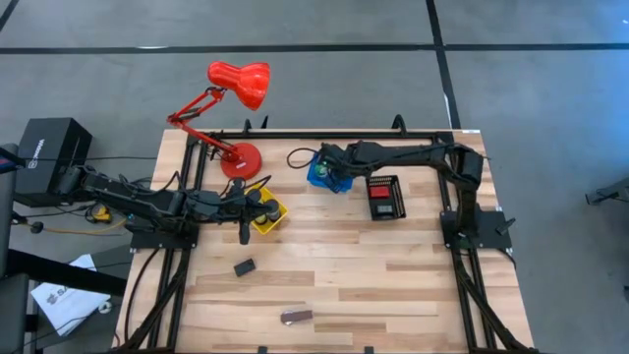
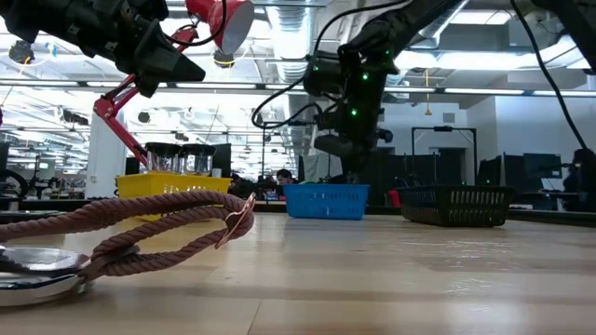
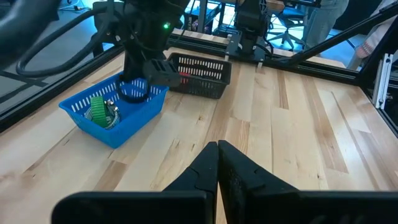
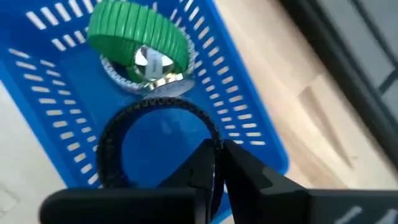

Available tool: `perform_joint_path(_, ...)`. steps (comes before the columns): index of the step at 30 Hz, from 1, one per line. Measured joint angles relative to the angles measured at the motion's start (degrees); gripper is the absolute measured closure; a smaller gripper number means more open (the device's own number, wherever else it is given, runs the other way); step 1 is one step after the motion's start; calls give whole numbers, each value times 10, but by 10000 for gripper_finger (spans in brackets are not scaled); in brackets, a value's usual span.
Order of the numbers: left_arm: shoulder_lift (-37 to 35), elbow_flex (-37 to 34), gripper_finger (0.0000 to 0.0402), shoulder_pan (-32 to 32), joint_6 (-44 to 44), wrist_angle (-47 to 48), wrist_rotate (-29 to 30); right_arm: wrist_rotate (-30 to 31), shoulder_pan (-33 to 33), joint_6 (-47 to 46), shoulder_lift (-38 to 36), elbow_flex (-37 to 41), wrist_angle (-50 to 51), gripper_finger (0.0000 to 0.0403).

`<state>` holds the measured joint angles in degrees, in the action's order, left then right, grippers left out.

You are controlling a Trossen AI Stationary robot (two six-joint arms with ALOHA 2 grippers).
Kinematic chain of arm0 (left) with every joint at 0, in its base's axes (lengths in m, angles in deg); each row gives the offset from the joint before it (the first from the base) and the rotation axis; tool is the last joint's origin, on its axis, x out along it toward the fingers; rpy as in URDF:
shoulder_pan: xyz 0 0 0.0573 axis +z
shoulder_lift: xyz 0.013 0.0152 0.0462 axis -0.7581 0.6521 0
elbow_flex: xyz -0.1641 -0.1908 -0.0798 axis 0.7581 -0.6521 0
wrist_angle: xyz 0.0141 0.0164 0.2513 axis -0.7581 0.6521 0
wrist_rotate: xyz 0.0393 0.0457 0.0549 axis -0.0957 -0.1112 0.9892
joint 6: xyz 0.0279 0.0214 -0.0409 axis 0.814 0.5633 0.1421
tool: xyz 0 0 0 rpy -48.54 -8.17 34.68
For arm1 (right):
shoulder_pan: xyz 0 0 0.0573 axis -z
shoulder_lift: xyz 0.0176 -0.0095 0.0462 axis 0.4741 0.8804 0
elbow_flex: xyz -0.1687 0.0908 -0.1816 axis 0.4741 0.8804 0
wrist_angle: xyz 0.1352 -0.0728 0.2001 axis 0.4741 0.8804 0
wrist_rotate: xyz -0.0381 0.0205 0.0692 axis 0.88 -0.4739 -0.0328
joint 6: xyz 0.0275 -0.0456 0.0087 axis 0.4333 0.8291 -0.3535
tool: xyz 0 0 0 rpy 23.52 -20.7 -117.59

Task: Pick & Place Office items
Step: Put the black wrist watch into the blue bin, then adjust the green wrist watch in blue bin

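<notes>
- A brownish bar (image 1: 297, 317) and a black block (image 1: 245, 266) lie on the table's (image 1: 393, 285) near half.
- The left gripper (image 1: 245, 234), fingers pressed together, hovers beside the yellow basket (image 1: 271, 218).
- The right gripper (image 4: 214, 163) pinches a black loop (image 4: 127, 134) inside the blue basket (image 4: 249, 124), near a green piece (image 4: 137, 36).

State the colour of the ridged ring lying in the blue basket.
Green; the ridged ring in the blue basket shows best in the right wrist view.

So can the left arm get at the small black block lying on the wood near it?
Probably yes: the small black block lies alone on bare wood, just in front of the left end effector, with nothing between them.
</notes>
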<state>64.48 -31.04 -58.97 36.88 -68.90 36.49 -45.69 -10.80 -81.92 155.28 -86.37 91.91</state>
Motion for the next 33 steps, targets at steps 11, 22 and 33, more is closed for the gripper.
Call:
perform_joint_path(11, 0, 0, 401, 0, 0, 0, 0, -13, 6, 42, 0, 0, -12, 325)
perform_joint_path(22, 0, 0, 401, 0, 0, 0, 0, -45, 6, 71, 0, 0, -24, 282)
perform_joint_path(33, 0, 0, 401, 0, 0, 0, 0, -43, -8, 260, 0, 0, -153, 224)
